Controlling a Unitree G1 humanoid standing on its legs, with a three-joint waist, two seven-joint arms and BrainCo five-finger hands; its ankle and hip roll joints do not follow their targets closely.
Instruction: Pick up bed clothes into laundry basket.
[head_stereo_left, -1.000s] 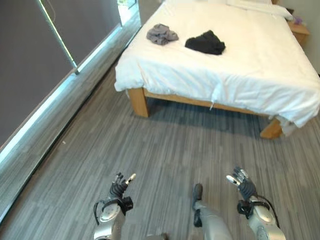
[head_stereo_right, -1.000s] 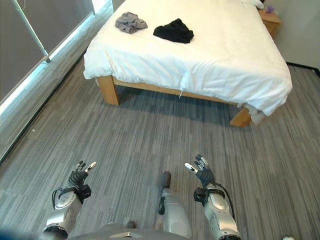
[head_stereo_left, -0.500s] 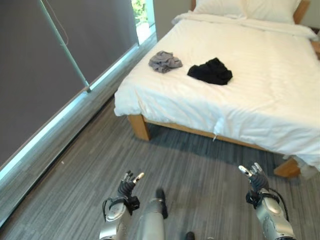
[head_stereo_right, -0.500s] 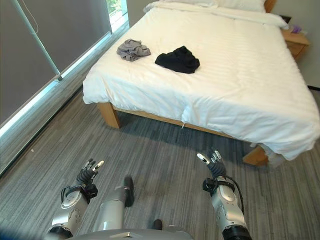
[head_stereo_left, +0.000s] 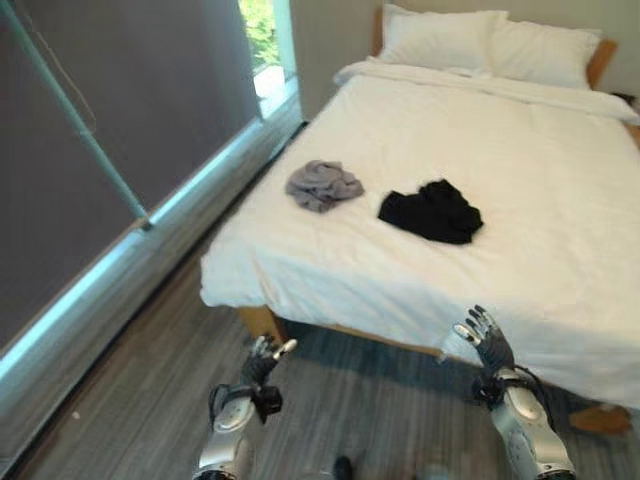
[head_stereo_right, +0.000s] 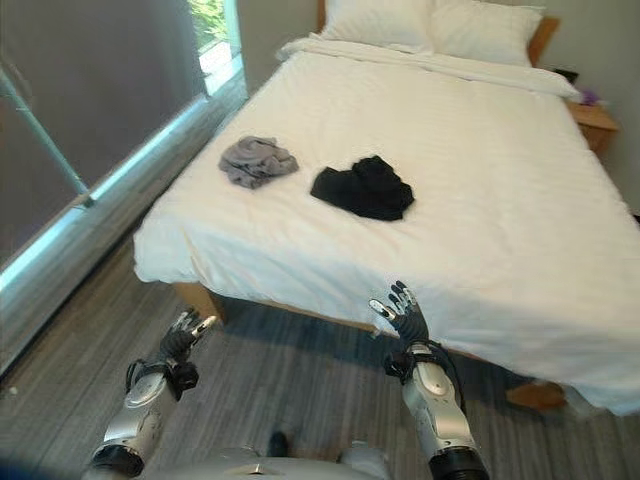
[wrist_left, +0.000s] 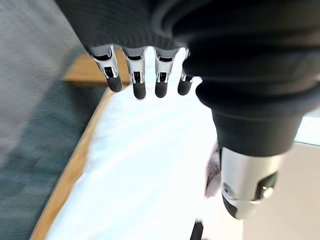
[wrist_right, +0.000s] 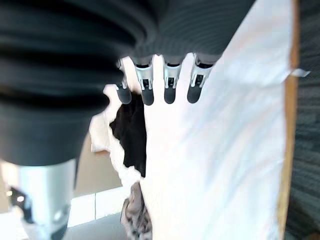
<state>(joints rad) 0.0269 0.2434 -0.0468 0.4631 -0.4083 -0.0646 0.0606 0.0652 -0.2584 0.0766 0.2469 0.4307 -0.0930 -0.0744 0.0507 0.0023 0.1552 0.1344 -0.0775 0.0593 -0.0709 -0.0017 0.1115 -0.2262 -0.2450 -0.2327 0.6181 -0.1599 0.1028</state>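
Observation:
Two pieces of clothing lie on the white bed (head_stereo_left: 520, 180): a crumpled grey garment (head_stereo_left: 324, 184) towards the window side and a black garment (head_stereo_left: 432, 211) beside it, nearer the middle. My left hand (head_stereo_left: 262, 363) is held low before the bed's near corner with relaxed fingers (wrist_left: 136, 75) and holds nothing. My right hand (head_stereo_left: 484, 341) is raised in front of the bed's near edge, fingers (wrist_right: 169, 81) spread and empty, short of the black garment (wrist_right: 131, 132).
Two white pillows (head_stereo_left: 490, 48) lie at the head of the bed. A dark glass wall with a pale sill (head_stereo_left: 110, 250) runs along the left. A wooden bedside table (head_stereo_right: 590, 118) stands at the far right. Grey striped carpet (head_stereo_right: 60, 330) lies before the bed.
The whole picture has shifted: the camera has moved closer to the bed and lifted, so the bed looms larger. Both hands stay open and low, now level with the bed's near edge.

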